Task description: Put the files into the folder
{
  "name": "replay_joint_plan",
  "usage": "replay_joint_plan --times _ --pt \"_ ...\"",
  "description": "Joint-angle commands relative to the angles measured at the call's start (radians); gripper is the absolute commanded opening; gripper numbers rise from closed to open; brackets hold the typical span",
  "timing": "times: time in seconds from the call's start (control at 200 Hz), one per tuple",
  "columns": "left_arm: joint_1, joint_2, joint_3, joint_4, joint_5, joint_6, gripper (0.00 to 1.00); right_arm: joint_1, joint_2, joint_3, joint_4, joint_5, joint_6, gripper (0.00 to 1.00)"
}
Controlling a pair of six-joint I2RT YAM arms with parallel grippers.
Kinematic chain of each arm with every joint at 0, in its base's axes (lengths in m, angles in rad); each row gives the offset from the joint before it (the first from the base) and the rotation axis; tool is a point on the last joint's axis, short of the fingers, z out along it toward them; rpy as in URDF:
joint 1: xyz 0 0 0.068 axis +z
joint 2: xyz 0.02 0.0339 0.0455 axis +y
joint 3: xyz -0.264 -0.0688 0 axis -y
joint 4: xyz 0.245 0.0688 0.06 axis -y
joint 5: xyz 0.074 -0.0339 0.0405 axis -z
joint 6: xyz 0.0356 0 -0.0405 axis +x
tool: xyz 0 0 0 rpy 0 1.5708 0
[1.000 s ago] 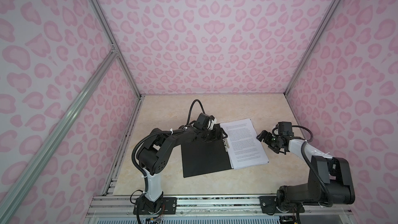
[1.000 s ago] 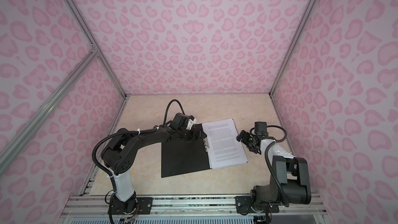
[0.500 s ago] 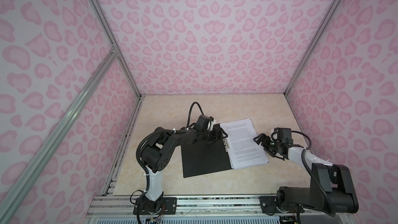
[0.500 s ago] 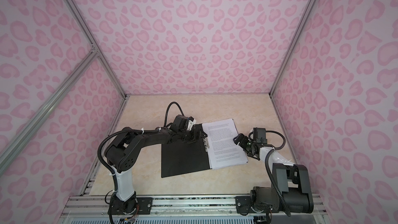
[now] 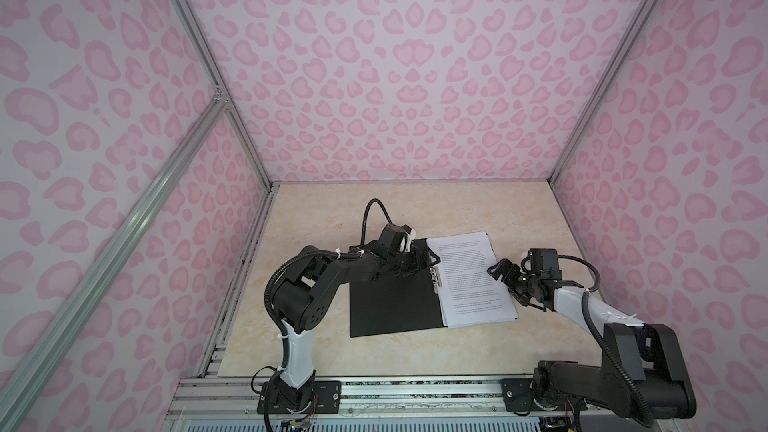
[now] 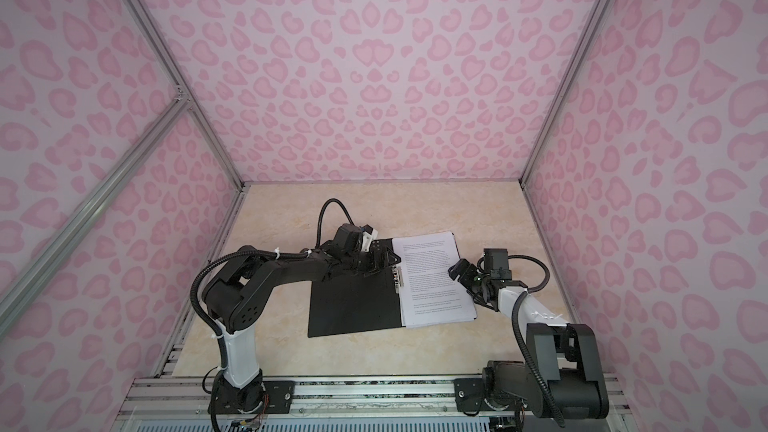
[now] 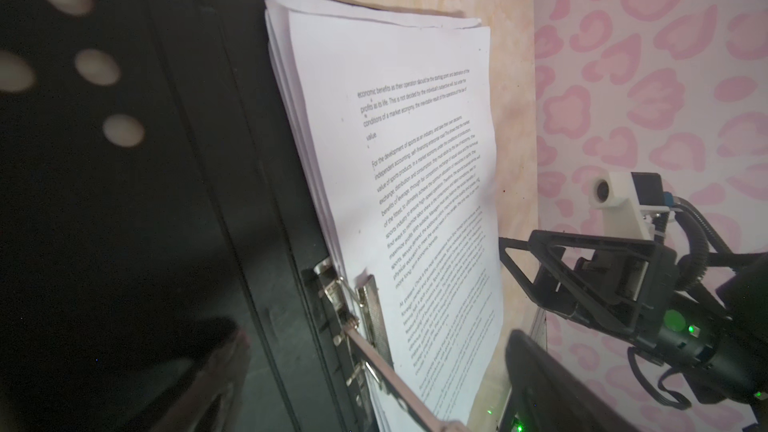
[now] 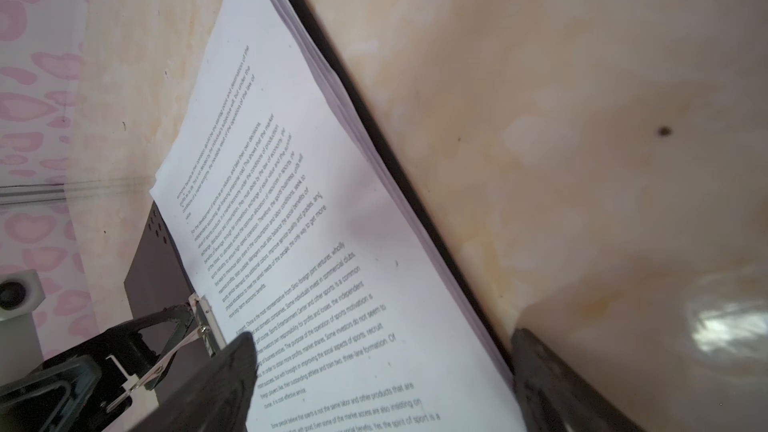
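Open folder (image 5: 390, 305) lies black side up, files (image 5: 465, 284) stacked on its right half; seat them at the spine.
Your left pincer (image 5: 422, 261), jaws apart, sits over the metal clip (image 5: 435, 280); contact unclear. Your right pincer (image 5: 503, 280), jaws apart, straddles the stack's outer edge low over the table (image 5: 332, 222): push low and square, or sheets will likely buckle.
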Motion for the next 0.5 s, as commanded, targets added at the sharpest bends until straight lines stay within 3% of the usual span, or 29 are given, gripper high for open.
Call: replay_joint_plan --times 0.0,0.495 --pt "-0.004 0.019 -0.016 -0.101 -0.050 -0.018 0.98 0.024 -0.017 -0.002 -0.042 0.051 0.057 0.95" --pt "-0.006 -0.028 -0.081 -0.095 -0.121 -0.069 0.98 0.144 0.002 0.042 -0.138 0.270 0.082 0.98"
